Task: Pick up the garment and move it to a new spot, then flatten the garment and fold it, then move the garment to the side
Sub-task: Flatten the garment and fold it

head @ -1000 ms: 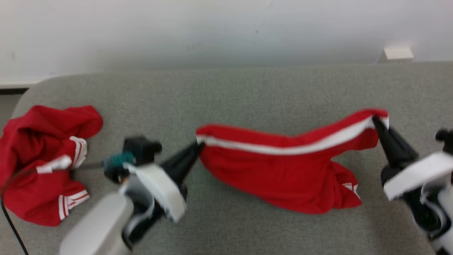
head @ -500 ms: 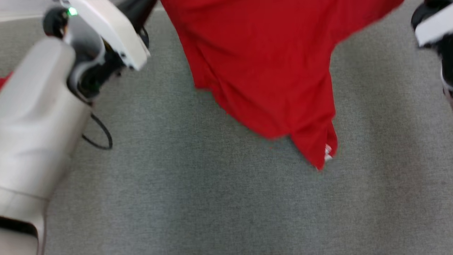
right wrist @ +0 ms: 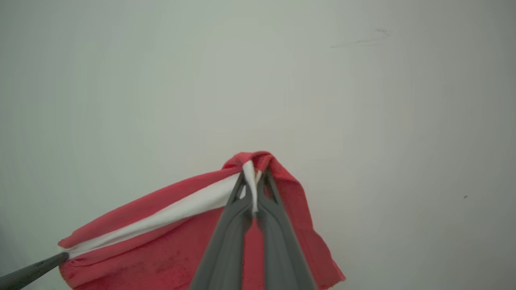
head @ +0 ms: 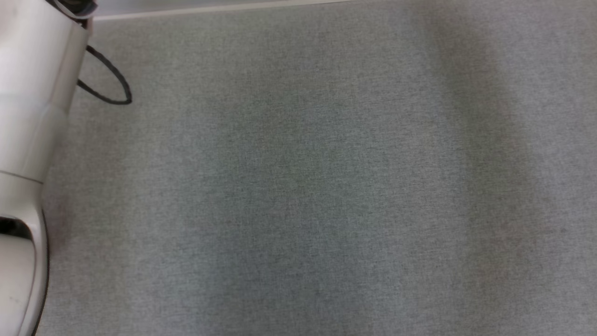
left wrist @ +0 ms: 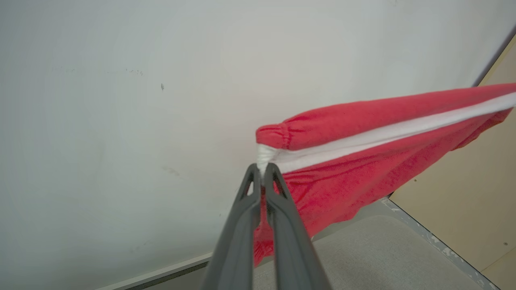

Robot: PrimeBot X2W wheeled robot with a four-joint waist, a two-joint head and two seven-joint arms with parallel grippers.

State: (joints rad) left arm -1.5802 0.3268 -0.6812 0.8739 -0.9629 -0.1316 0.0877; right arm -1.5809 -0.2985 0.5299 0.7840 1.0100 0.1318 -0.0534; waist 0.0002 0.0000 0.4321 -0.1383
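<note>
Left gripper (left wrist: 264, 169) and right gripper (right wrist: 252, 179), long dark fingers clamped, each pinch the white-banded edge of the red fabric garment (left wrist: 363, 173), held taut between them in the air above the grey felt surface (head: 298, 186), pale wall (left wrist: 121, 100) behind.

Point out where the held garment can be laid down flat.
The grey surface is bare from the far edge to the near side and out to the right. Only the left is crowded: the pale forearm and a black cable loop.
</note>
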